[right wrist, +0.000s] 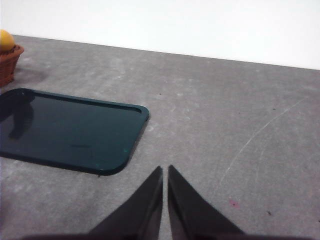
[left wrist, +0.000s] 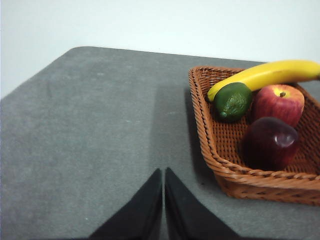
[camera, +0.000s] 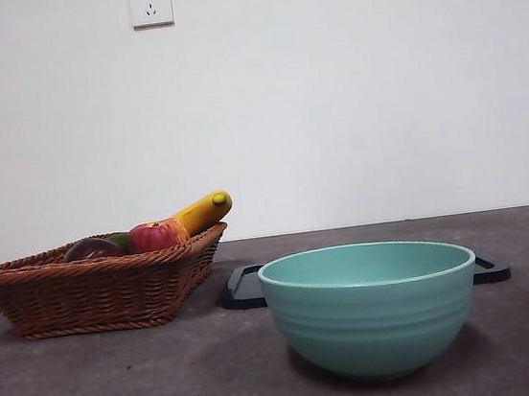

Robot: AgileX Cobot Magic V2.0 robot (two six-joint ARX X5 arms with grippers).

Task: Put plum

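Observation:
The plum (left wrist: 270, 142) is dark maroon and glossy. It lies in the wicker basket (left wrist: 235, 172) beside a red apple (left wrist: 278, 102), a green fruit (left wrist: 232, 101) and a banana (left wrist: 265, 75). In the front view the plum (camera: 90, 248) shows just above the basket's rim (camera: 92, 289) at the left. My left gripper (left wrist: 163, 172) is shut and empty, over the grey table beside the basket. My right gripper (right wrist: 165, 170) is shut and empty, over bare table next to the dark tray (right wrist: 70, 130). Neither arm shows in the front view.
A mint-green bowl (camera: 370, 306) stands near the front, right of centre. The dark flat tray (camera: 245, 289) lies behind it. The apple (camera: 156, 235) and banana (camera: 203, 210) rise above the basket. A white wall stands behind the table.

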